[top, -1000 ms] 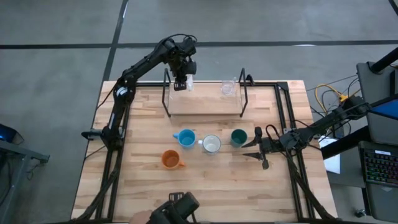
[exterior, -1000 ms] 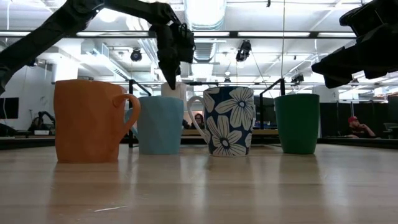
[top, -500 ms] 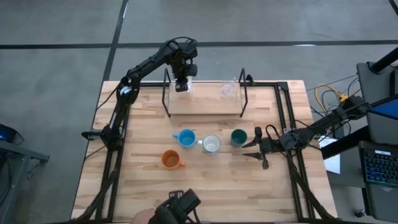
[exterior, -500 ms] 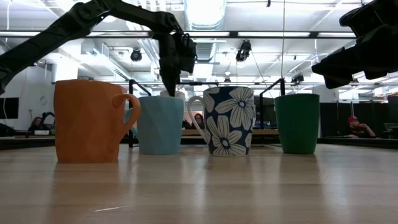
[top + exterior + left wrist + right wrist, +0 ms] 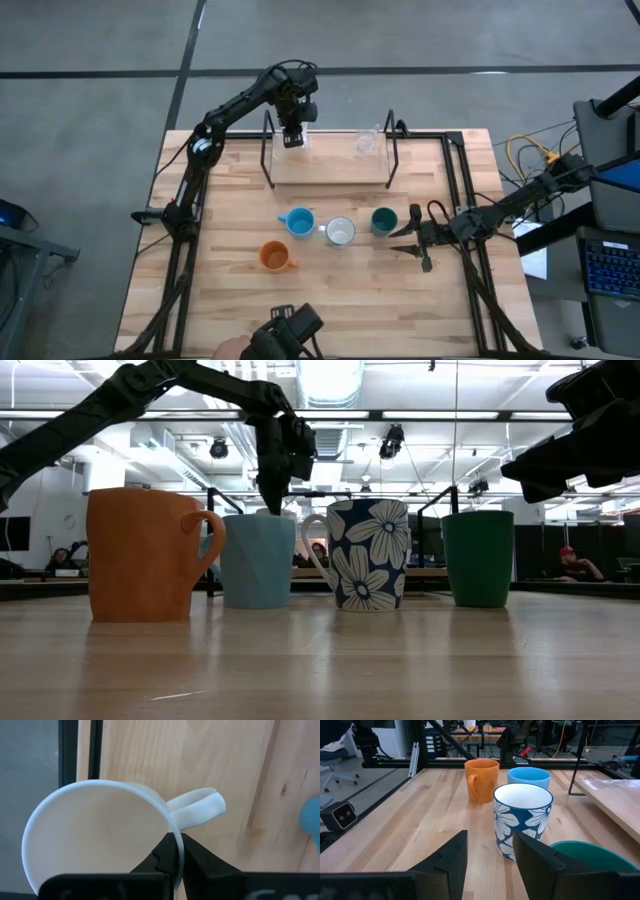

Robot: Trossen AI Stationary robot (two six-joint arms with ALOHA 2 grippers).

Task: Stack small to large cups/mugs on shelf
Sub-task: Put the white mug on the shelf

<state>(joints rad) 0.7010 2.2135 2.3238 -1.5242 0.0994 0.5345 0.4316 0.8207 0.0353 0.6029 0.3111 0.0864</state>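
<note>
Six cups: two at shelf, four on table

Six cups in view. L gripper [image 5: 293, 139] is over the shelf's [image 5: 330, 168] left back corner, fingers [image 5: 167, 851] pinched on the rim of a plain white mug [image 5: 95, 837]; one finger inside the rim, one outside, by the handle. Can't tell if the mug rests on the board or hangs just above it. Clear glass cup [image 5: 366, 142] stands on the shelf's right back part, well apart from the white mug.

Four cups on the table in front of the shelf: light blue cup [image 5: 299, 222], white/blue flower mug [image 5: 340, 232], dark green cup [image 5: 383, 220] in a row L to R, w/ orange mug [image 5: 274, 257] nearer the front edge, just left of the blue one. All upright, none touching.

R gripper [image 5: 414, 238] hovers just right of the green cup, fingers [image 5: 451, 856] spread partway, nothing between them; pointed at the row of cups.
</note>
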